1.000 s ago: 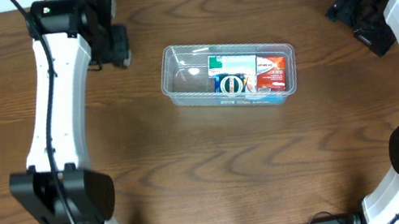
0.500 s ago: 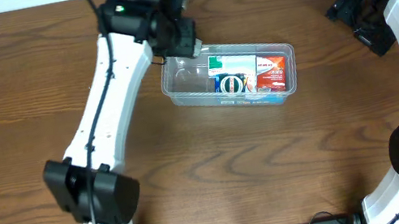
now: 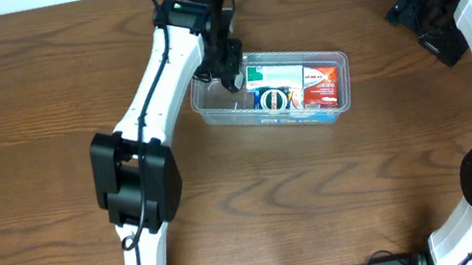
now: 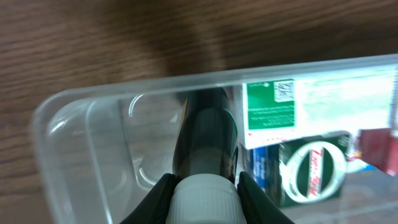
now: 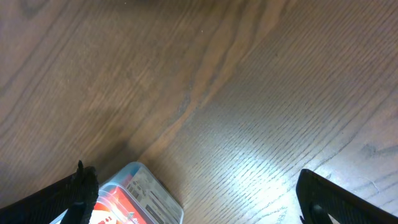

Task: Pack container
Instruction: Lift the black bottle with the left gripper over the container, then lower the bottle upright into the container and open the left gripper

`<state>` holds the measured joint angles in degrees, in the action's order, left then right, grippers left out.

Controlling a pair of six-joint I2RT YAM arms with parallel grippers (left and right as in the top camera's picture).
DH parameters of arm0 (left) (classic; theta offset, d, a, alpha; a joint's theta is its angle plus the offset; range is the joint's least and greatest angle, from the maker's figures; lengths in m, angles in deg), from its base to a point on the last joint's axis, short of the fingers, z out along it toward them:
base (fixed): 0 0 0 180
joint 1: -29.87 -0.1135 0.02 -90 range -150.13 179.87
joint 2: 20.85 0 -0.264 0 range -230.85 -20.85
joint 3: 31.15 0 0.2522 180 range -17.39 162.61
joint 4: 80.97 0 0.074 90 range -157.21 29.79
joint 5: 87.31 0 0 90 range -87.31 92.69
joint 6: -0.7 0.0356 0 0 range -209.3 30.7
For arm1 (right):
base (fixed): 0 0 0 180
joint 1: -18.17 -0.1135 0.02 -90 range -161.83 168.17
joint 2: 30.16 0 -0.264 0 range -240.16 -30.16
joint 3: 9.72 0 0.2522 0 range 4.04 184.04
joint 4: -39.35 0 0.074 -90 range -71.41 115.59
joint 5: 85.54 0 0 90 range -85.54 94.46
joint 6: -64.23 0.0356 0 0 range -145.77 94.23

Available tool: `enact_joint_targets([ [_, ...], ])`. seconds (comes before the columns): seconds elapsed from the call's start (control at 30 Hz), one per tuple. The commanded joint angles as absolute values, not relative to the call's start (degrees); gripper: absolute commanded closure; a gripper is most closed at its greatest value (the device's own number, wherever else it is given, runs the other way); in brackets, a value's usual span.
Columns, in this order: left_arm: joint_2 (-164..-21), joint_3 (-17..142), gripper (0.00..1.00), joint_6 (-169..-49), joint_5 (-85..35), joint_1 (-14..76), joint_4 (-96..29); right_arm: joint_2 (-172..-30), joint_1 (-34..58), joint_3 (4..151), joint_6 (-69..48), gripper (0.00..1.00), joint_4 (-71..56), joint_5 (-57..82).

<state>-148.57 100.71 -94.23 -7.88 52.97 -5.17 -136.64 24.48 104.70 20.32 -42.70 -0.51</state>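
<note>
The clear plastic container sits mid-table, holding a green-and-white box, a blue box and a red box. My left gripper is over the container's left end, shut on a dark bottle with a white cap; the bottle hangs over the container's bare left part beside the green box. My right gripper is open and empty at the far right, away from the container; its wrist view shows only the container's corner with the red box.
Bare brown wood table all round the container. The arm bases stand at the front left and front right edges.
My left arm has swung from the far left to over the container's left end, carrying the bottle. The right arm has not moved.
</note>
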Motion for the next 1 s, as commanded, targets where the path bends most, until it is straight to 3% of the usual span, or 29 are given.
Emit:
enact_joint_targets([
  [0.0,-150.08,100.97,0.74,-94.97,-8.21,53.10,-6.20,-136.99,24.87,104.72,20.91,0.01,-42.79,-1.52],
  [0.13,-150.28,100.97,0.66,-94.97,-8.23,53.10,-7.16,-136.99,24.87,104.72,20.91,0.01,-42.76,-1.52],
  [0.27,-150.26,100.97,0.24,-95.00,-8.25,53.10,-6.85,-136.99,24.87,104.72,20.91,0.01,-42.76,-1.52],
  [0.37,-149.40,101.35,0.11,-95.00,-8.25,52.97,-6.04,-136.99,24.87,104.72,20.91,0.01,-42.76,-1.52],
  [0.5,-145.80,101.87,0.08,-95.06,-8.25,52.27,-5.89,-136.99,24.87,104.72,20.91,0.01,-42.76,-1.52],
  [0.6,-140.73,101.91,0.01,-96.13,-8.23,51.22,-5.80,-136.99,24.87,104.72,20.91,0.01,-42.79,-1.52],
  [0.97,-115.75,101.89,0.02,-96.26,-2.59,39.90,-5.85,-136.99,24.87,104.72,20.91,0.01,-42.76,-1.52],
])
